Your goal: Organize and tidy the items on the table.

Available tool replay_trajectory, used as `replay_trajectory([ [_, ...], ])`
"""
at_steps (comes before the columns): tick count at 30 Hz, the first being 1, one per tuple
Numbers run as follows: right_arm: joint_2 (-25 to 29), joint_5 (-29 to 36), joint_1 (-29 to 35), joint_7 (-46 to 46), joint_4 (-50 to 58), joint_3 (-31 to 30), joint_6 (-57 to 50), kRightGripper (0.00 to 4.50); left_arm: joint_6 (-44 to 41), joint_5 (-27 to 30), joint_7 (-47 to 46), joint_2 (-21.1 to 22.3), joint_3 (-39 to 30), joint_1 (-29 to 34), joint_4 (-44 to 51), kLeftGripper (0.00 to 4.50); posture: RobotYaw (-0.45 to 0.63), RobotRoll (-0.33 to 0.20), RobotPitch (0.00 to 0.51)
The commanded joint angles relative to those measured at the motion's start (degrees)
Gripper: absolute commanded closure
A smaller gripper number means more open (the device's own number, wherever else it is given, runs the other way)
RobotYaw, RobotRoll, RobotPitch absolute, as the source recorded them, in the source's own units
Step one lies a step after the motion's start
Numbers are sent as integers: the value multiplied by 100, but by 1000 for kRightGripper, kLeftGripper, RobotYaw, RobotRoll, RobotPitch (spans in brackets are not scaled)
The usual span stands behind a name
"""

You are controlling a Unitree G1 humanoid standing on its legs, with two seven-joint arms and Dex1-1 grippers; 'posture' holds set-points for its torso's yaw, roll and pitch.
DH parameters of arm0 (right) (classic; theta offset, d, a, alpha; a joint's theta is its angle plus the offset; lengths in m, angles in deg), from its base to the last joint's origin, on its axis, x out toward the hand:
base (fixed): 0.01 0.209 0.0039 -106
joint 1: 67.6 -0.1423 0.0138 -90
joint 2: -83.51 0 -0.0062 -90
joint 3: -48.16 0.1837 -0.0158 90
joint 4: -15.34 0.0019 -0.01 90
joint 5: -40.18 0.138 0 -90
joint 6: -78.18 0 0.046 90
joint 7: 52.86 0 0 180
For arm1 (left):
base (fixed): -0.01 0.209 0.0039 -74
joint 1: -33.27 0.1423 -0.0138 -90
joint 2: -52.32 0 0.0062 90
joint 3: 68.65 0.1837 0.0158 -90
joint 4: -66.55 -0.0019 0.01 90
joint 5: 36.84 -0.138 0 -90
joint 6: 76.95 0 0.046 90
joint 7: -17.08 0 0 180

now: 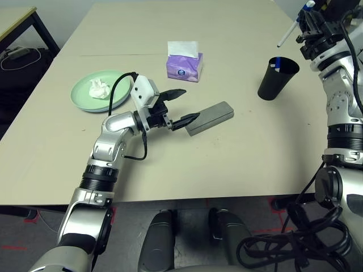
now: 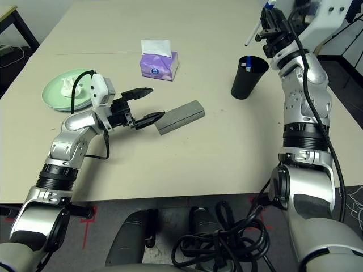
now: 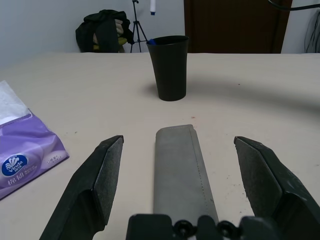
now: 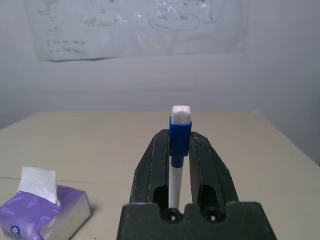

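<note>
I count 1 pale-green plate (image 1: 97, 90) with 1 tissue wad (image 1: 100, 87), 1 grey case (image 1: 210, 118), 1 black cup (image 1: 277, 78), 1 tissue box (image 1: 184, 66). My left pincer (image 1: 182, 107) stands wide, the case between its fingers, untouched. My right pincer (image 4: 175, 145) clamps 1 blue-white pen (image 4: 177, 150) above the cup. The table (image 1: 238, 164) lies bare toward its near edge.

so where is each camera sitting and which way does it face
Left and right eye: on the head, looking down at the table over both silver forearms.
Left wrist: between the open left gripper fingers, facing the glasses case and black cup.
Right wrist: along the right gripper, shut on the pen.
Shared: the tissue box.
</note>
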Motion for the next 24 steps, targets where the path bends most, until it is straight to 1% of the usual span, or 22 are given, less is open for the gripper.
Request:
replay_trajectory([
  [1, 139, -81, -158, 134, -33, -65, -385, 4092, -62, -3, -27, 14, 9, 65, 93, 0, 58, 0, 105],
  [6, 197, -124, -129, 159, 23, -122, -617, 4092, -26, -8, -17, 49, -21, -17, 19, 0, 57, 0, 105],
  [21, 226, -233, 126, 324, 160, -118, -698, 4092, 42, -62, -250, -17, -97, -195, -249, 0, 44, 0, 108],
  [23, 225, -256, 136, 342, 156, -119, -689, 3320, 47, -61, -248, -14, -89, -194, -253, 0, 43, 0, 108],
  [24, 227, -248, 133, 326, 152, -120, -703, 3023, 46, -61, -248, -13, -86, -194, -252, 0, 43, 0, 107],
])
